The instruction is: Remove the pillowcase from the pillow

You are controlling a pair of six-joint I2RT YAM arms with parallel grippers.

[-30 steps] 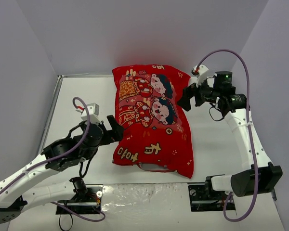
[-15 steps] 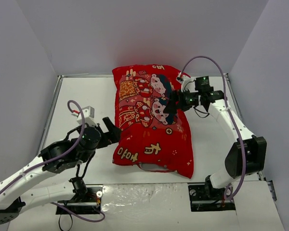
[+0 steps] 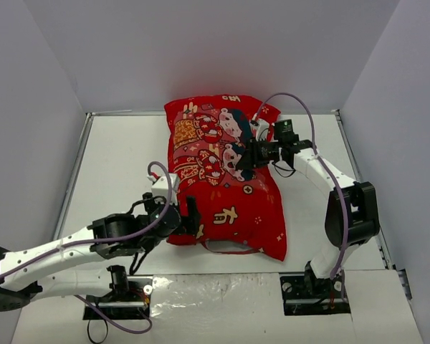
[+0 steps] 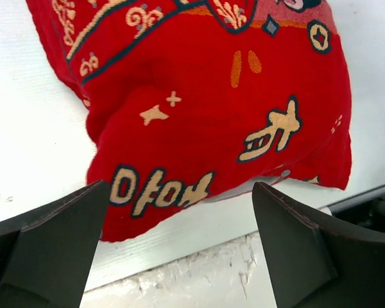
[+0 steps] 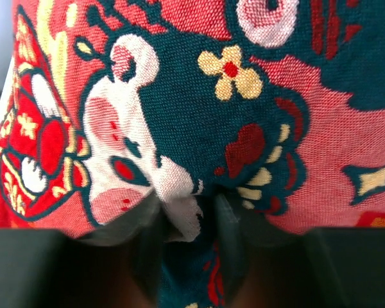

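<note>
There is one pillowcase [image 3: 228, 197], one pillow, two arms and two claws. The pillowcase lies in the middle of the white counter [image 3: 115, 158], and its long axis runs from the near edge to the far wall, almost straight. The pillow [image 4: 240, 189] is almost fully hidden inside; only a thin pale strip shows at the near hem. The cover is bright red and plump, with two cartoon children lying sideways, their heads toward the right, and gold characters and small flowers.

The left claw [image 3: 192, 217] is spread wide at the near left corner of the pillowcase. In the left wrist view its two fingers stand on each side of that corner, with nothing between them.

The right claw [image 5: 186, 215] is on the upper right part, narrow, pinching a small fold of the printed fabric.
</note>
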